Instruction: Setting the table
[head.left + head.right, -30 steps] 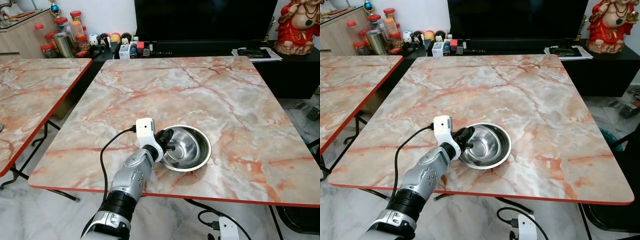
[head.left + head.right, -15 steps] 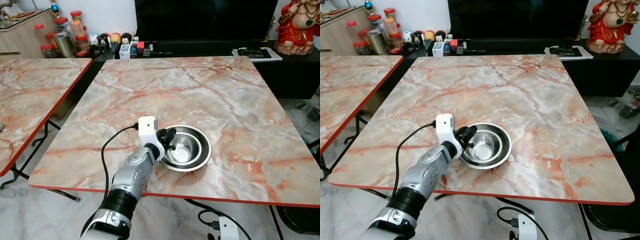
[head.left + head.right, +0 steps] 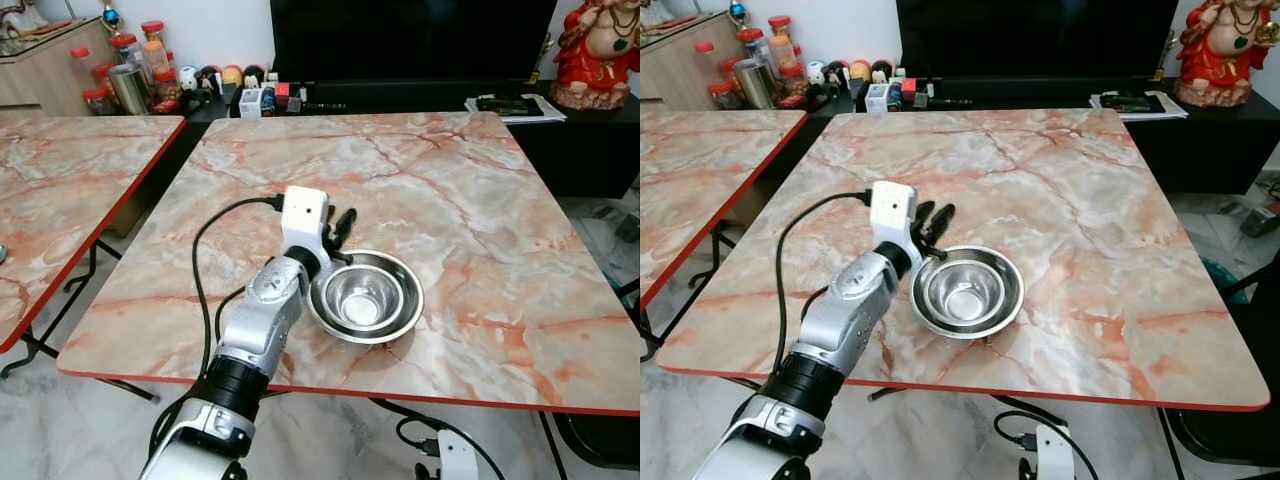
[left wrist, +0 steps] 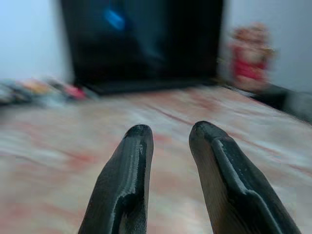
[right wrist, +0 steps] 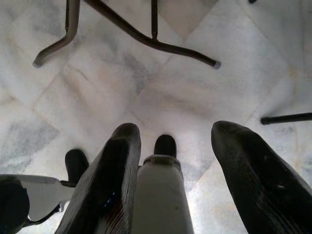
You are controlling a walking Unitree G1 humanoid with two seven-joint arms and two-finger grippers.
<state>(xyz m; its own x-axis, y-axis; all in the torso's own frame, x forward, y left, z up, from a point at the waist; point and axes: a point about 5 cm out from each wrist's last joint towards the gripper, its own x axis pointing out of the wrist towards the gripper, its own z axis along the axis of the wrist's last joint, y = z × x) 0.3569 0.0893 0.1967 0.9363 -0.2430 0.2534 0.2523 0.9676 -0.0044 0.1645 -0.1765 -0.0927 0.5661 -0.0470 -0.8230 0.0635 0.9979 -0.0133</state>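
Hovering above the bench (image 3: pixel 450 190), the left pincer (image 3: pixel 340 226) sits just beside the far-left rim of the bowl (image 3: pixel 366 296), its two black fingers (image 4: pixel 129 180) slightly spread with nothing between them and pointing toward the TV (image 3: pixel 410 40). The steel bowl rests upright on the marble-patterned bench, near the front edge and a little left of the middle, apart from the pincer. A black cable (image 3: pixel 205 260) loops from the white wrist housing back along the silver left arm. The left wrist view is blurred, with the bench top and a red statue (image 4: pixel 251 58) ahead. The right pincer (image 5: pixel 170 165) hangs over the tiled floor (image 5: pixel 161 83), fingers spread and empty. A second bench (image 3: pixel 60 200) stands to the left.
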